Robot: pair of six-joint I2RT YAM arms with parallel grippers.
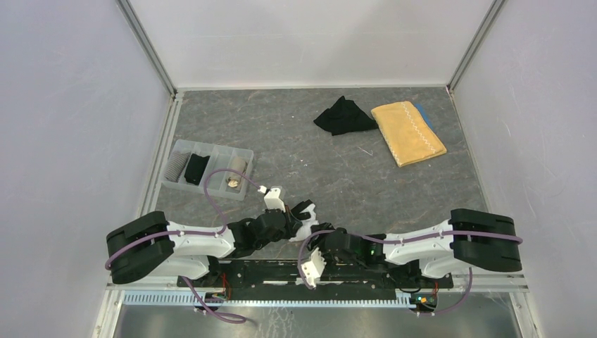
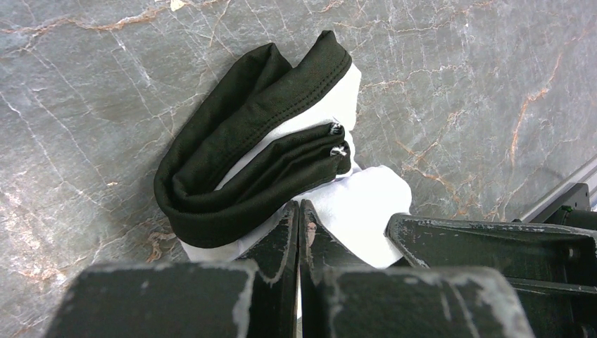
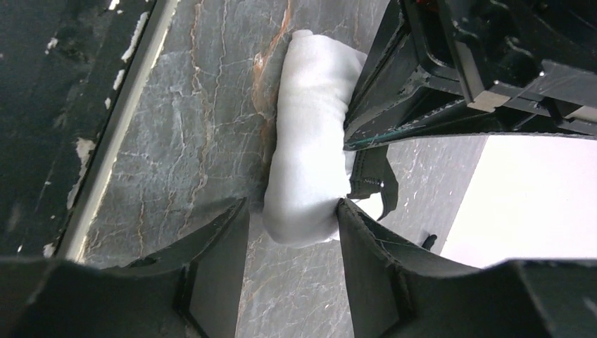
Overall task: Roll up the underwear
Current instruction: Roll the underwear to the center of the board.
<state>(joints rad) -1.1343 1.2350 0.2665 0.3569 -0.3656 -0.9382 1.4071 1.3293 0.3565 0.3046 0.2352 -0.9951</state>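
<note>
Edges: the worktop (image 1: pixel 317 176) is walled at 9, 12 and 3 o'clock. A metal rail (image 3: pixel 120 120) runs along its 6 o'clock edge, just beside the grippers.
Open room: bare worktop fills the middle, between the tray (image 1: pixel 208 145) at 9 o'clock and the towel (image 1: pixel 408 132) at 1 o'clock.
Underwear in hand: a white bundle (image 2: pixel 366 204) with black bands looped round it lies on the worktop at 6 o'clock, between the two grippers. One end is rolled into a thick white tube.
Left gripper (image 2: pixel 298 208): fingers pressed together on the bundle's white edge, with a sliver of white between them.
Right gripper (image 3: pixel 290 208): fingers spread astride the white tube. One finger touches the tube and the other stands a little off it.
Other underwear: a black garment (image 1: pixel 343 117) lies crumpled at 12 to 1 o'clock, touching the towel. Rolled pieces (image 1: pixel 197 167) sit in the tray's compartments.
Hard to see: from above, the arms cover most of the bundle.
</note>
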